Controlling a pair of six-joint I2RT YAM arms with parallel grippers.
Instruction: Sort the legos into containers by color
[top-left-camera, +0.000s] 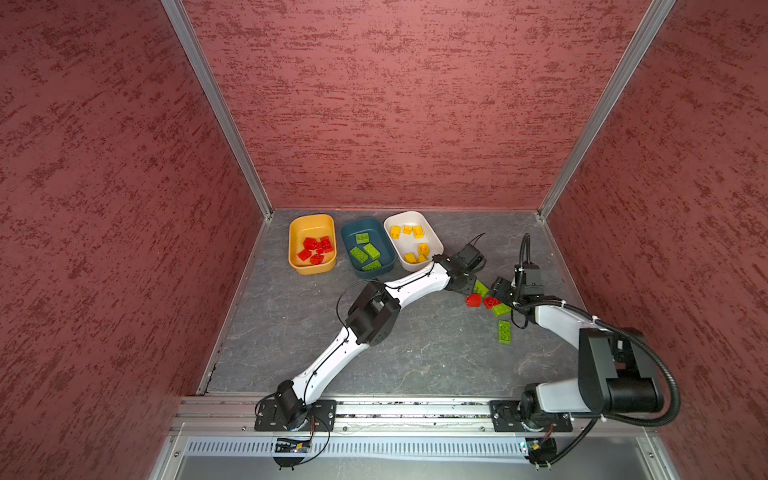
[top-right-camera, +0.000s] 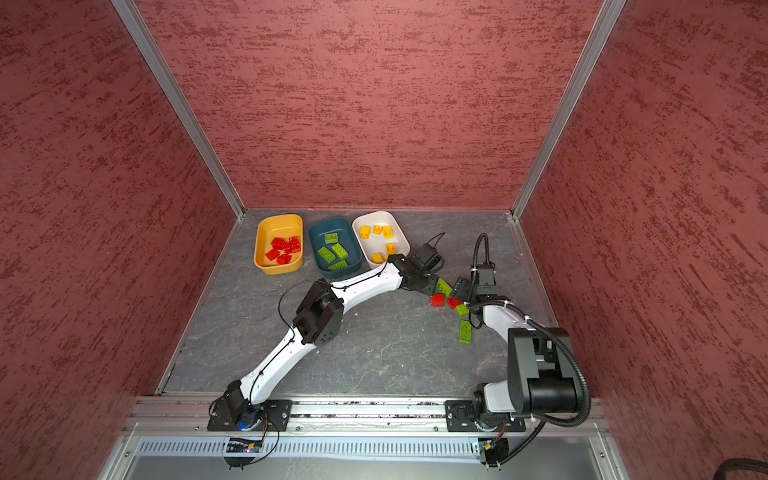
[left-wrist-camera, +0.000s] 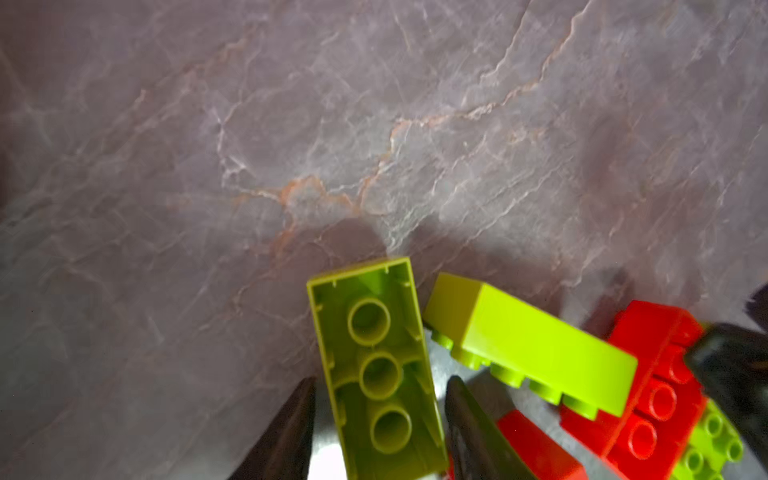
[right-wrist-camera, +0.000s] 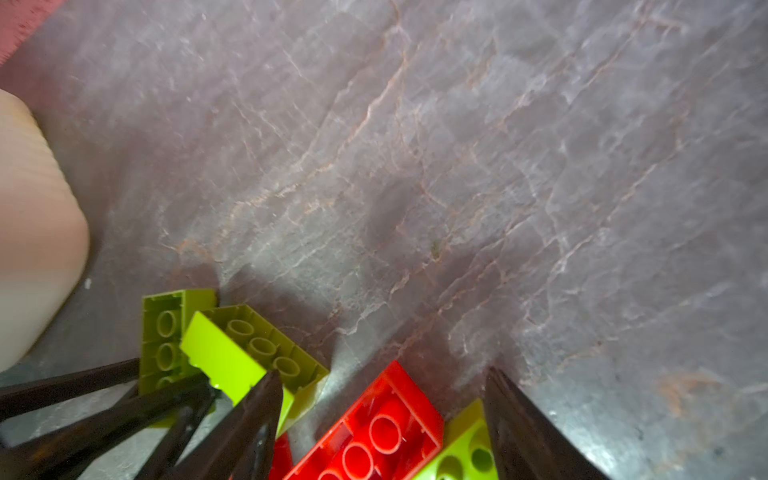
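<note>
A: What is everything sitting on?

B: It is all resting on a grey, veined, stone-look tabletop (top-left-camera: 395, 357). Rough red walls (top-left-camera: 415, 104) with aluminium corner posts are closing it in on three sides.

A: How many tubs are you counting?

B: Three, lining up along the back in both top views. The yellow tub (top-left-camera: 311, 226) is holding five red bricks (top-left-camera: 316, 248), and the teal tub (top-left-camera: 347, 241) is holding four green bricks (top-left-camera: 365, 251). The white tub (top-left-camera: 405, 245) is holding about six yellow bricks (top-left-camera: 395, 231), though some are overlapping.

A: And the loose ones?

B: A loose cluster (top-left-camera: 491, 302) is lying near the white tub, between the two grippers: two red and three green. A fourth green brick (top-left-camera: 505, 331) is lying apart, nearer the robot's base.

A: What is the left gripper doing?

B: The left gripper (left-wrist-camera: 380, 380) is straddling an upturned green brick (left-wrist-camera: 374, 332), its fingers (left-wrist-camera: 291, 428) hugging both long sides. A sliver of table is showing along one side, so I cannot tell whether it is pinching.

A: And the right?

B: The right gripper (right-wrist-camera: 382, 372) is hanging with its jaws spread wide over an upturned red brick (right-wrist-camera: 374, 432), gripping nothing.
</note>
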